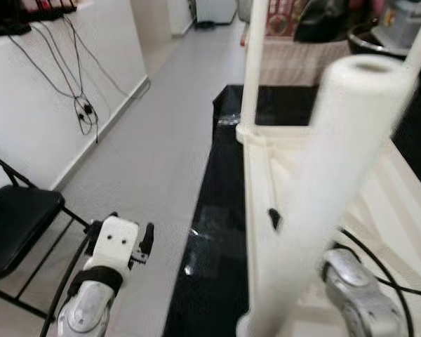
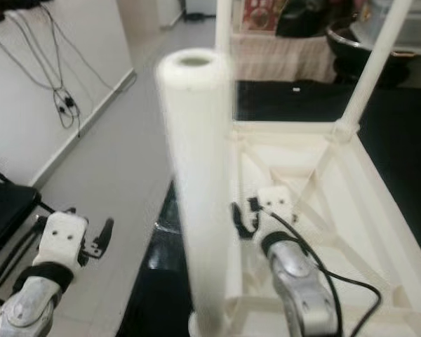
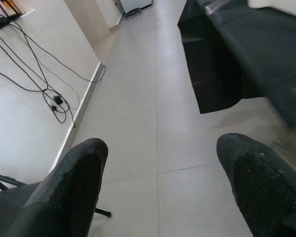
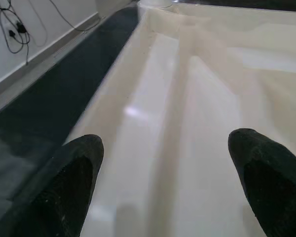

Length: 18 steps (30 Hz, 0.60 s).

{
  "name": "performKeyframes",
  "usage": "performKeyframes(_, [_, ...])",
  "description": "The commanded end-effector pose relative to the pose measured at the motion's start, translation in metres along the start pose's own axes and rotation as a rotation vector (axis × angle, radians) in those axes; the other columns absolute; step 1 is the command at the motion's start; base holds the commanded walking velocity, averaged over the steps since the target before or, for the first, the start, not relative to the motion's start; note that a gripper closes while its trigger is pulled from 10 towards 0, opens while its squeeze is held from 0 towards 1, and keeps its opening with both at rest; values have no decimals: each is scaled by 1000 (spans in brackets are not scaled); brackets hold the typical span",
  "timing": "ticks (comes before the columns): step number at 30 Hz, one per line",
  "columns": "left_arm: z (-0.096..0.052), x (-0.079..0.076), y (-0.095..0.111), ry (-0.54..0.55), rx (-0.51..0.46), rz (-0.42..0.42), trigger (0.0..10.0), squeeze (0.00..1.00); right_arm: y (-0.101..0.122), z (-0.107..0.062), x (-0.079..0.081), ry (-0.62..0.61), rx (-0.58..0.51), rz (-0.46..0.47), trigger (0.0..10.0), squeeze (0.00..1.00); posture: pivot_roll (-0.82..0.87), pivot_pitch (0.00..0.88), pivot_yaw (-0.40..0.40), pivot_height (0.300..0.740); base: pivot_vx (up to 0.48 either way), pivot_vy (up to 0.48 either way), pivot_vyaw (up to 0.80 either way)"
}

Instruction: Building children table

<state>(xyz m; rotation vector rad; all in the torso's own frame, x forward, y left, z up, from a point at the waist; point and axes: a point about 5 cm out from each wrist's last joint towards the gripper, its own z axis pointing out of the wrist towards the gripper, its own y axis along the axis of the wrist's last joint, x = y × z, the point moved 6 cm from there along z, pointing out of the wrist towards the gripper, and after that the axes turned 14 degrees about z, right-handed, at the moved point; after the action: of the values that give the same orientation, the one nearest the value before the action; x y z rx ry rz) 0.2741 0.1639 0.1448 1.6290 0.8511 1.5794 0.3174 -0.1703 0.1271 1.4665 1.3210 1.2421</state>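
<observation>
Over upturned table (image 2: 351,182): right tool (image 4: 163,187) fingers apart | beside mat (image 1: 210,267), over floor: left tool (image 3: 158,192) apart

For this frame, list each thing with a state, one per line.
Cream plastic children's table: upside down on the black mat, underside ribs showing.
Near cream tubular leg: upright at the near-left corner.
Far legs: standing upright in their corners.
Left gripper: open, above the grey floor.
Right gripper: open, above the table's underside.
</observation>
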Motion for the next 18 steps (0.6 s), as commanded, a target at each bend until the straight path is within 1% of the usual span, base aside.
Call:
performKeyframes(1, [-1, 1, -8, -5, 31, 23, 10000, 0, -7, 0, 4, 4, 25, 12, 10000, 0, -30, 106, -16, 740, 0, 480, 0])
performKeyframes(3, [-1, 1, -8, -4, 28, 21, 10000, 0, -7, 0, 4, -4, 28, 17, 10000, 0, -30, 107, -15, 740, 0, 480, 0])
performKeyframes(18, [-1, 1, -5, -8, 13, 31, 10000, 0, -5, 2, 4, -28, 27, 33, 10000, 0, -30, 109, -16, 740, 0, 0, 0])
